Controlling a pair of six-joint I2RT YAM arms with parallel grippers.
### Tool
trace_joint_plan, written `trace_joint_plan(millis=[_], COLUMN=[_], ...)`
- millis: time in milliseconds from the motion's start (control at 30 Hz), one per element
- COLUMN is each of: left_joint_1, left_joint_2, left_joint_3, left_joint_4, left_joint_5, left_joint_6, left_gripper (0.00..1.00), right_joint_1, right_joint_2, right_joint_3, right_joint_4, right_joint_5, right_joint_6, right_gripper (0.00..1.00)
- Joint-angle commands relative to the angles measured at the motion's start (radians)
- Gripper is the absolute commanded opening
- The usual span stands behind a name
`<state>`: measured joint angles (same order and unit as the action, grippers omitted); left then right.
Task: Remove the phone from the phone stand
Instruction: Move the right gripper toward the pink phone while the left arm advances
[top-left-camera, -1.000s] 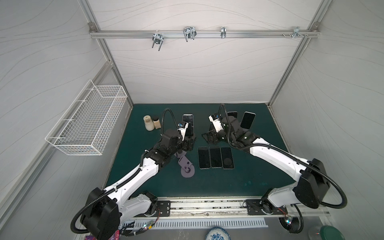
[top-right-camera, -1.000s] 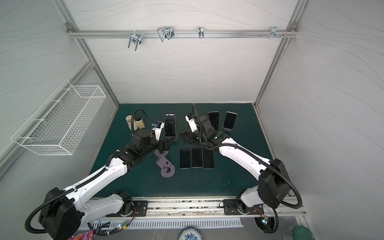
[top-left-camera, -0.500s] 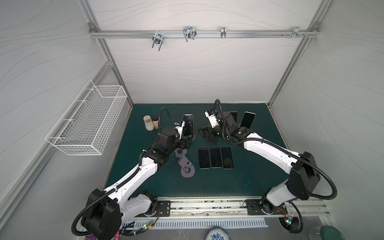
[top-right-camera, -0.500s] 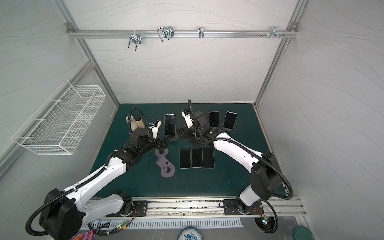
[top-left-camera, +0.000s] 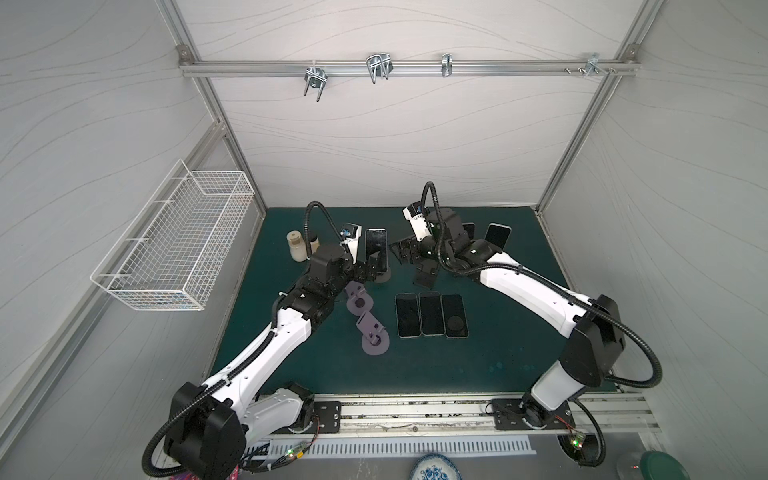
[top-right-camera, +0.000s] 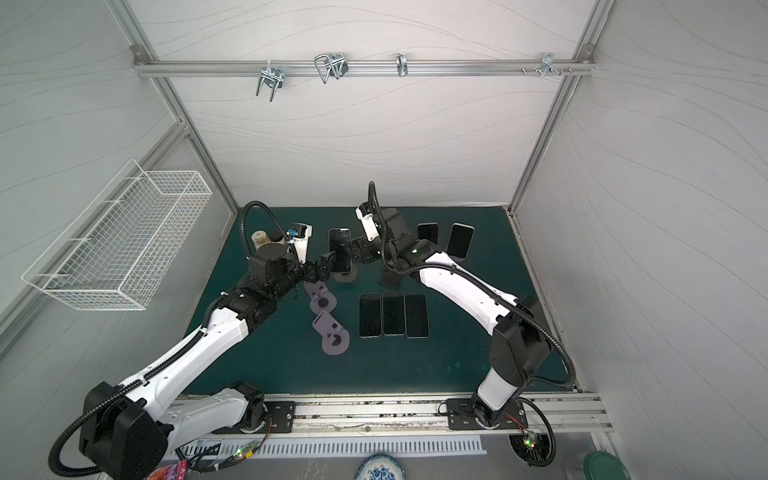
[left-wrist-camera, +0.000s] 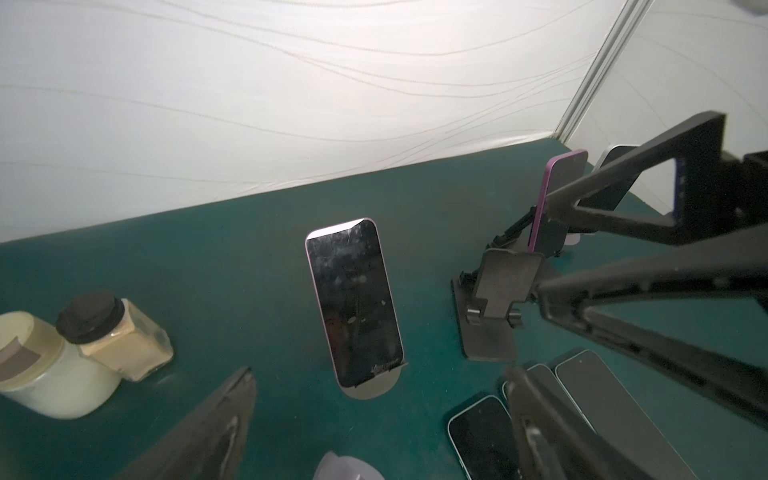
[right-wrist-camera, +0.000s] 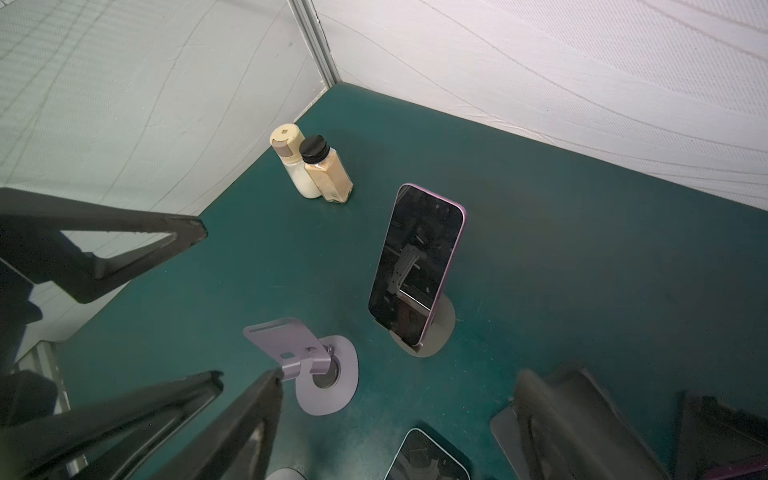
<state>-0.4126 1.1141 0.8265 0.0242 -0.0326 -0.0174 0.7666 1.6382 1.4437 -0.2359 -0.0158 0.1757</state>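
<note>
- Your left claw (left-wrist-camera: 381, 374) is spread wide and holds nothing. The picture edge cuts off its fingers.
- In both top views the phone (top-left-camera: 376, 245) stands to that claw's upper right, and the claw covers its low end.
- The phone stand (left-wrist-camera: 376, 388) is mostly hidden behind the phone.
- Your right claw (right-wrist-camera: 401, 374), at the phone's 3 o'clock, is wide and empty too, with blurry fingers.
- In a top view, one back phone (top-left-camera: 471, 230) peeks out behind your right arm (top-left-camera: 528, 291).
</note>
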Motion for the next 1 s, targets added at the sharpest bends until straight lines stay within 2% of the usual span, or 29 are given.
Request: trace_joint_plan(millis=[0,67,567,833,967], left_joint_1=[0.007,0.008,0.013,0.033,0.065], left_joint_2=[0.019,0.010,-0.024,-0.011,0.008], left_joint_3=[-0.019,-0.059,-0.050,-0.049,-0.037], left_joint_4=[0.093,0.129,0.095,0.093,0.081], left_joint_5=[-0.034,-0.057,-0.120,-0.098,-0.050], left_joint_6=[0.031,0.002,0.050,0.020,0.003], left_gripper=[0.95,0.95,0.95,0.95,0.95], right_joint_1=[0.005,0.006,0.006,0.006,0.006], right_joint_2=[0.031,0.044,0.104,0.123,0.173], right_joint_3=[0.032,0.042,0.114,0.100,0.137], right_joint_4=[-0.026,-0.033,-0.042,-0.039,-0.051], right_joint_5=[-0.002,-0.002,0.017,0.042,0.052], right_joint_6=[0.005,0.010,0.047,0.104,0.160], right_gripper=[0.88,0.88,0.88,0.88,0.88])
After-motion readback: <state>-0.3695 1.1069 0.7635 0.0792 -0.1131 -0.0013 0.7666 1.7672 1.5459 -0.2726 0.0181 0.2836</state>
